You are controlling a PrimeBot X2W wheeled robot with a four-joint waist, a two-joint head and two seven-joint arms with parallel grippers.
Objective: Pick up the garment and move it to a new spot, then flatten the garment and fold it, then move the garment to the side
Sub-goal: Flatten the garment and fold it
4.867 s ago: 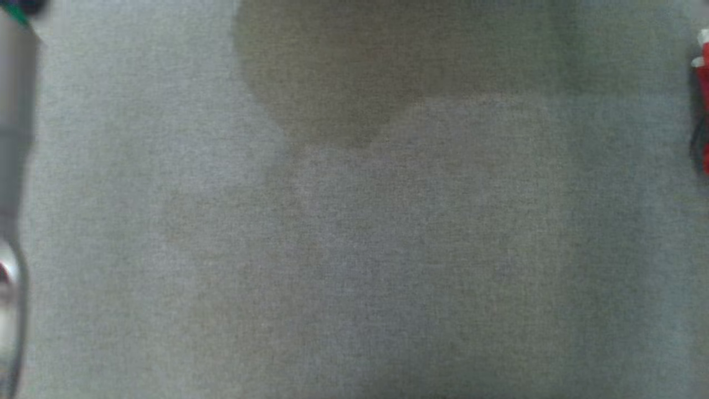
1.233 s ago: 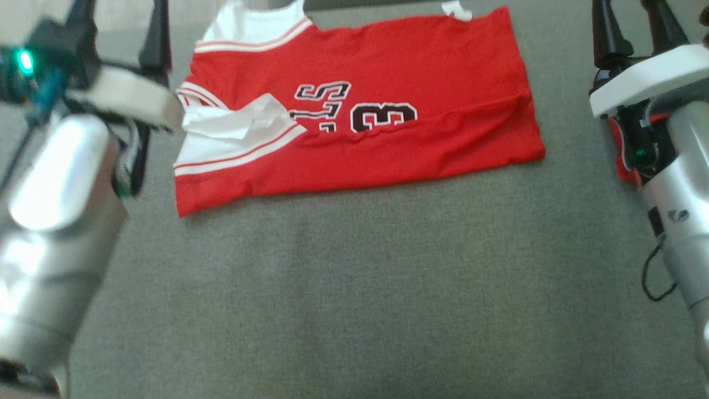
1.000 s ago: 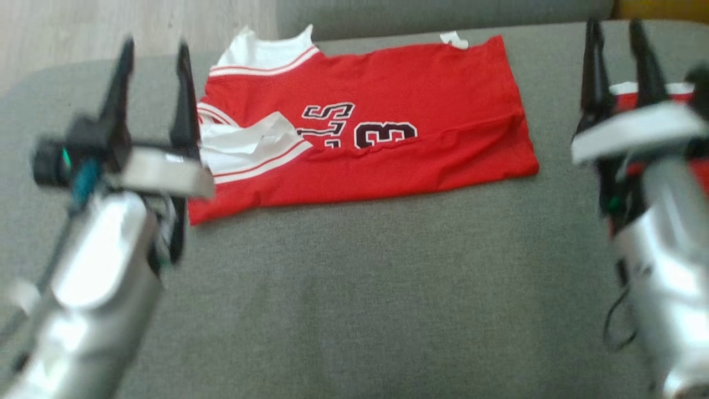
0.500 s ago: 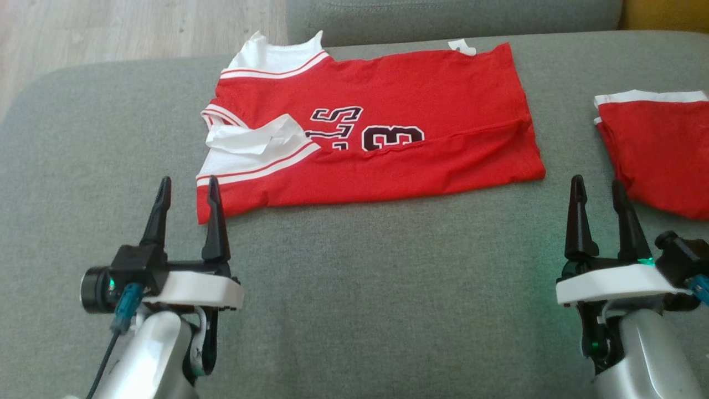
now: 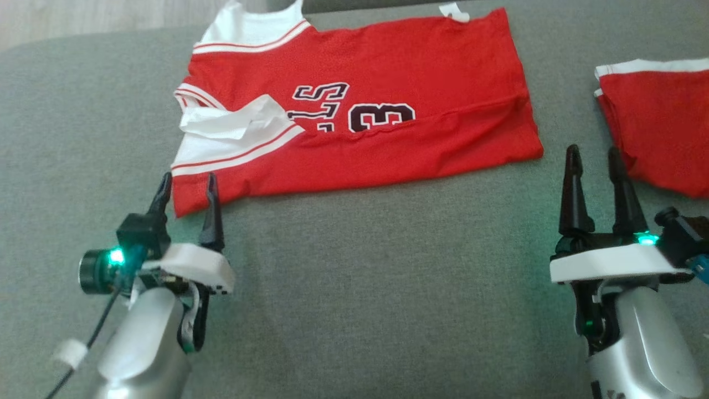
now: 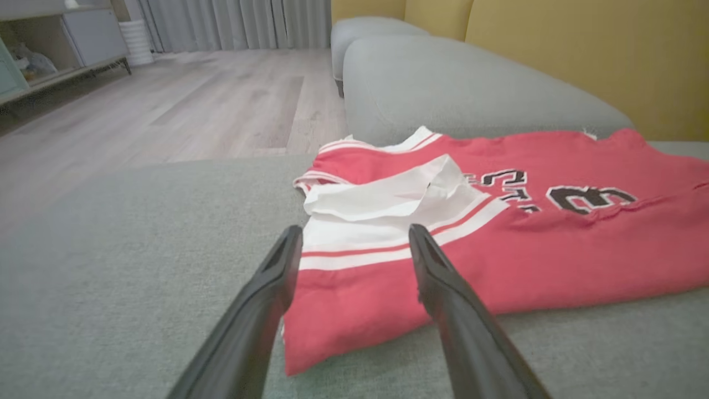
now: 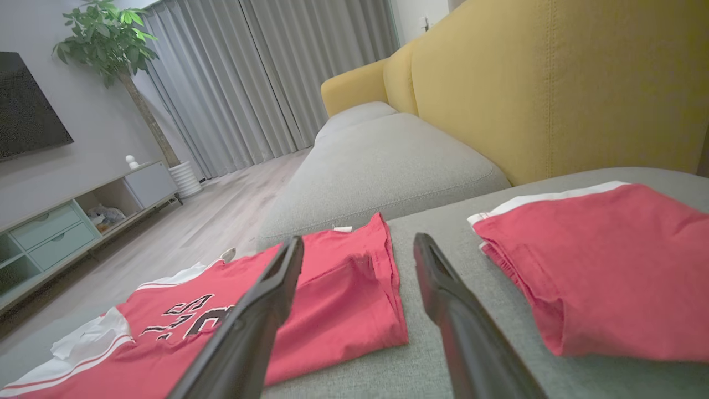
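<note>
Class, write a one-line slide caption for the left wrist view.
Open left gripper faces the near corner of a red-and-white jersey lying on a grey sofa.

You had a grey woven sofa seat (image 5: 354, 310) before you, plain and matte. Behind it rose a mustard-yellow backrest (image 7: 554, 83), and a second grey cushion (image 7: 382, 160) ran on along that backrest toward the far end of the room. Grey floor-length curtains (image 7: 249, 77) hung drawn there. The floor (image 6: 183, 111) was pale wood plank. Along the grey wall (image 7: 83, 127) stood a low cabinet (image 7: 72, 221) with pale green drawers and open shelves, and above it hung a dark screen (image 7: 22, 111). Next to the curtains a leafy plant (image 7: 105, 33) grew from a white ribbed pot (image 7: 185, 178). The light was soft and even.
</note>
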